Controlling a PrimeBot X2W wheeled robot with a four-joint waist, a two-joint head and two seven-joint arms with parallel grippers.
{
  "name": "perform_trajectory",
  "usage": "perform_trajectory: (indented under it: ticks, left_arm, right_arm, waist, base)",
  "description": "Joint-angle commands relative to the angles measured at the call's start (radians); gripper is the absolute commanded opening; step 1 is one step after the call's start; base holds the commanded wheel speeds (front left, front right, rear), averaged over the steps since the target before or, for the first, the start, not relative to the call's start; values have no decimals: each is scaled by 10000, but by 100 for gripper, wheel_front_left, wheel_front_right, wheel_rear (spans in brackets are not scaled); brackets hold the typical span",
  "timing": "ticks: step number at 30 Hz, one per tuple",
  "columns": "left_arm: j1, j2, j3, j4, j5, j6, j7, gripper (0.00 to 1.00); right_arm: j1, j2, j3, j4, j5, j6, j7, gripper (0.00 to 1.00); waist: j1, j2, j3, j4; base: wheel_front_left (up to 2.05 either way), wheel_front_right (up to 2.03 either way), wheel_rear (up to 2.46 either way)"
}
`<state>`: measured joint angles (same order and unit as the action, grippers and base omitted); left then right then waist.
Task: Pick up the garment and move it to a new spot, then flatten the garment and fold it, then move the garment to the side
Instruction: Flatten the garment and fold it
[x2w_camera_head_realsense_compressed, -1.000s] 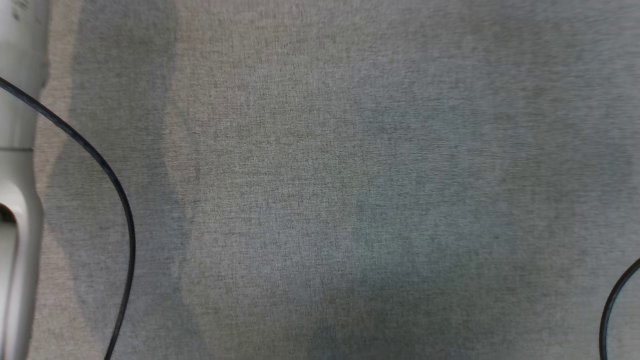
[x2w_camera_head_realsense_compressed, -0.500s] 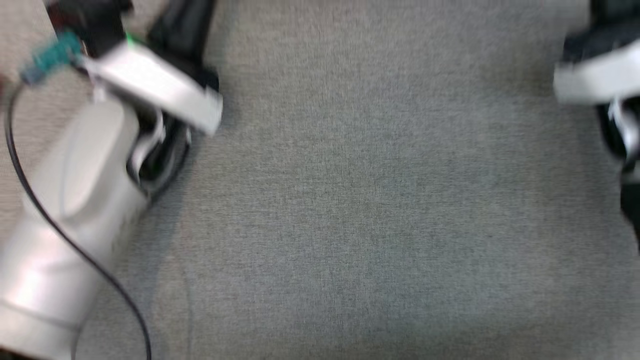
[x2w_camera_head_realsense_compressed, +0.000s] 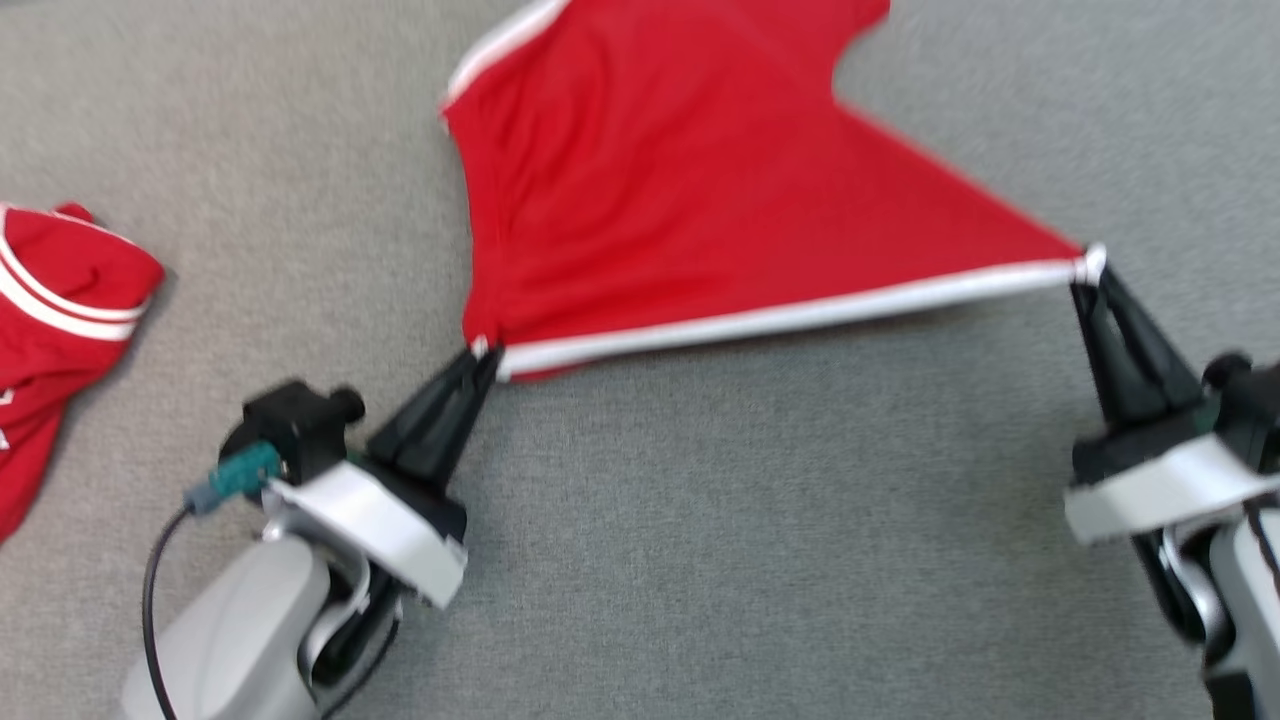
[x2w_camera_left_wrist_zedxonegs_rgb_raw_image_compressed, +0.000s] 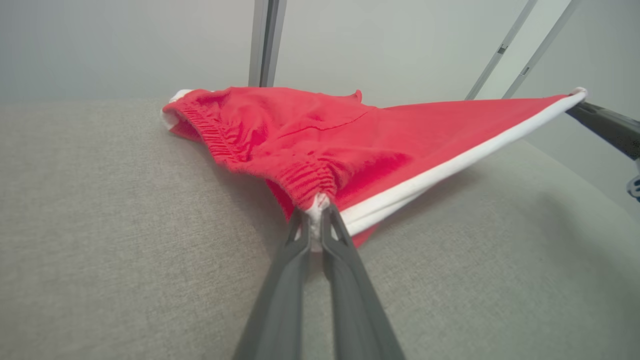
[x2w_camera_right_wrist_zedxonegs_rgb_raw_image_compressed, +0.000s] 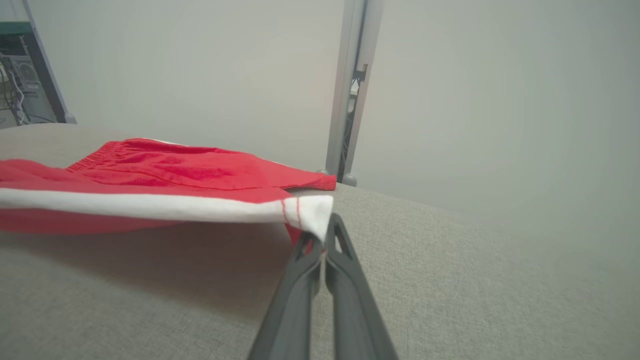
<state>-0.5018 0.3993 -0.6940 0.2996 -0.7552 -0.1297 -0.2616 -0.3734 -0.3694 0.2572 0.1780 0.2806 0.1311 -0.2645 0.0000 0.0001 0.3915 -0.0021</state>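
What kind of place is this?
Probably a robotics lab test cell: a grey woven-fabric work surface, plain pale wall panels with grey metal posts, and a rack of cabled equipment beyond.

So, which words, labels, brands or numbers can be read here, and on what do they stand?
None can be read.
The red fabric garment with a white edge stripe shows no print.
The second red garment with white stripes, cut off at the head view's left edge, shows bits of white print, too partial to read.

Top edge crops the garment; outlines blurred.
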Motion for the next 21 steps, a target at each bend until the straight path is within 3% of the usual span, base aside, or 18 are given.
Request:
perform_trajectory:
  ticks: [1,12,15,19,21]
  left_arm:
    - [303,157,-9,-83,2,25,-25,0]
    - [2129,539,-605,-1832,-1206,71,1295,0]
    - [2466,688,-708,-2550,-1581,268,1815,0]
    - [2624,644,-454,-3059,-2118,552,2053,0]
    - [2416,282,-158,-2979,-2777,541,2077,0]
  right_arm:
    - [455,5,-159,-81,-75,-5,-16,0]
    - [2909,227,-849,-1129,64,-5,-16,0]
    - [3401,242,-1056,-1441,35,-4,-16,0]
    - [3088,272,-1021,-1314,-181,-4,-16,0]
    - [2345,391,-915,-690,-245,-4,-16,0]
  waist:
    - [0,-1,-724,-152]
    - [0,-1,-1644,-282]
    - [0,-1,-1666,-294]
    - [0,-1,-1553,-289]
    - [0,-1,-1413,-174]
  base:
    - [0,0,0]
    - [0,0,0]
    - [0,0,0]
    - [0,0,0]
    - [0,0,0]
